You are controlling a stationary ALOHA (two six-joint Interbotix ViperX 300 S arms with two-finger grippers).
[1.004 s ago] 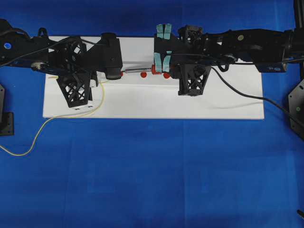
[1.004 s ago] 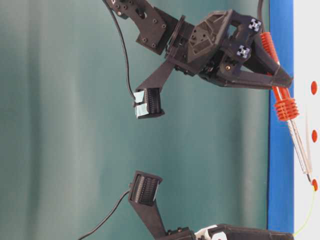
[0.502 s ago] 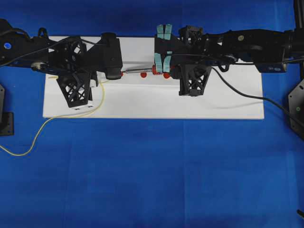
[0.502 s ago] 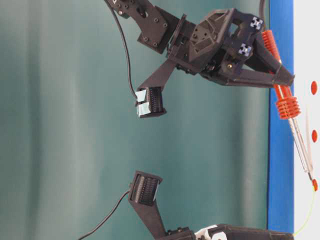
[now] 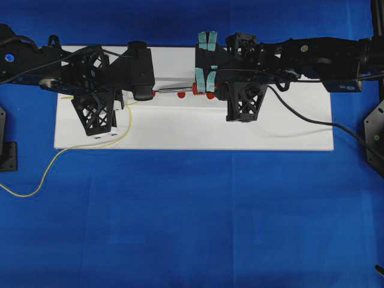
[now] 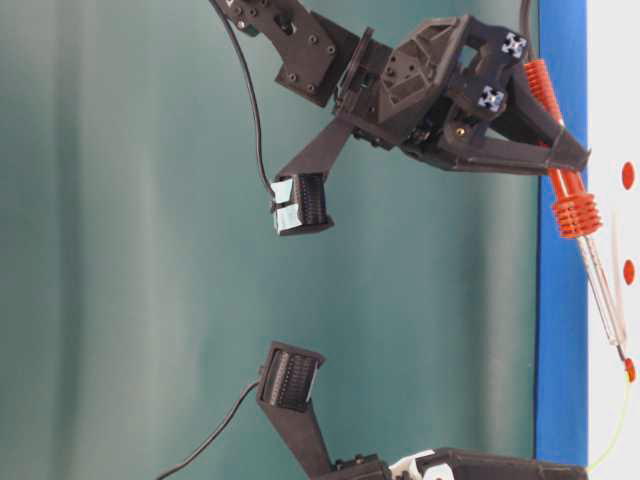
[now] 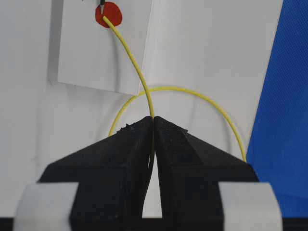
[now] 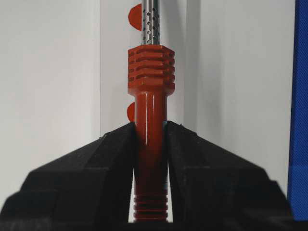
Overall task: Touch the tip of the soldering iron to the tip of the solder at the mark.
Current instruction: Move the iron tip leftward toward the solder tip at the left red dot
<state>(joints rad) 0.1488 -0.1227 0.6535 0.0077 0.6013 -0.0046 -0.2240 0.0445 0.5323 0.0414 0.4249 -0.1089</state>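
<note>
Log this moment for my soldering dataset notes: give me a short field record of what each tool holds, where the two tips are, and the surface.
left tool: shut on the solder
right tool: shut on the soldering iron, by its red-orange handle
solder tip: on the red mark
iron tip: at the same red mark, meeting the solder's end
other marks: further red dots along the iron's line, partly hidden
surface: white board on a blue cloth
solder slack: loops off the board's left edge onto the cloth
</note>
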